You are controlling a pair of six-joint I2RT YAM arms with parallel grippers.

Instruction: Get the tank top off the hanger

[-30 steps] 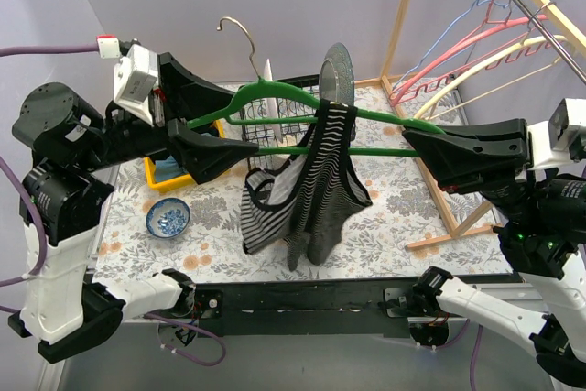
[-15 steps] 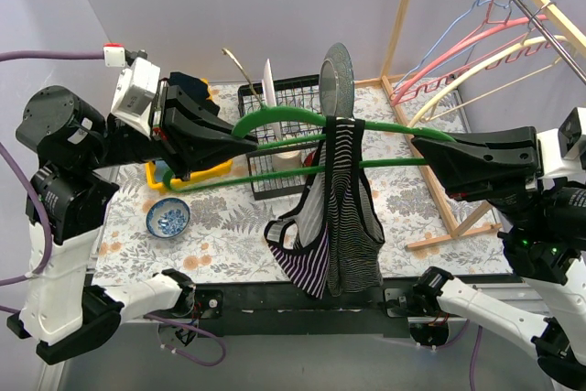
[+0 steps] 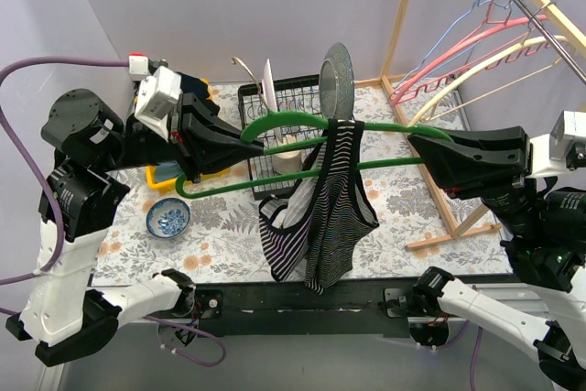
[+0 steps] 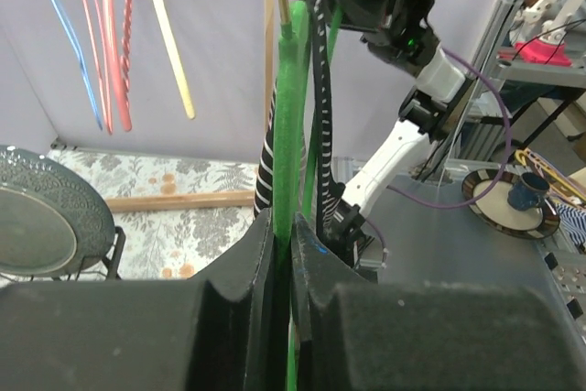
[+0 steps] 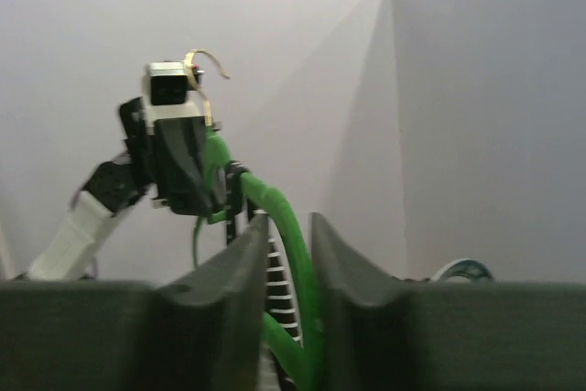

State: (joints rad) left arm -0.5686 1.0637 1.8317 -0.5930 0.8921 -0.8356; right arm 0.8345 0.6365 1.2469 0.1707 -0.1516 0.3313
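A green hanger (image 3: 293,119) is held level above the table between both arms. The black-and-white striped tank top (image 3: 320,217) hangs from its right half by one strap, bunched and drooping toward the table's near edge. My left gripper (image 3: 249,142) is shut on the hanger (image 4: 291,116) just below the metal hook; its pads (image 4: 261,254) squeeze the green bar, and the striped strap (image 4: 320,89) lies beyond. My right gripper (image 3: 414,151) is at the hanger's right end. In the right wrist view its jaws (image 5: 289,219) stand apart around the green bar (image 5: 275,200).
Behind the hanger stands a black dish rack (image 3: 275,103) with a grey plate (image 3: 337,70). A yellow bin (image 3: 169,171) and a blue bowl (image 3: 168,218) sit at the left. A wooden frame (image 3: 449,217) and a rail of coloured hangers (image 3: 476,43) fill the right.
My left gripper has shut on the hanger near its hook. My right gripper's jaws have parted from the hanger's right end. The hanger tilted and the tank top swung toward the near edge.
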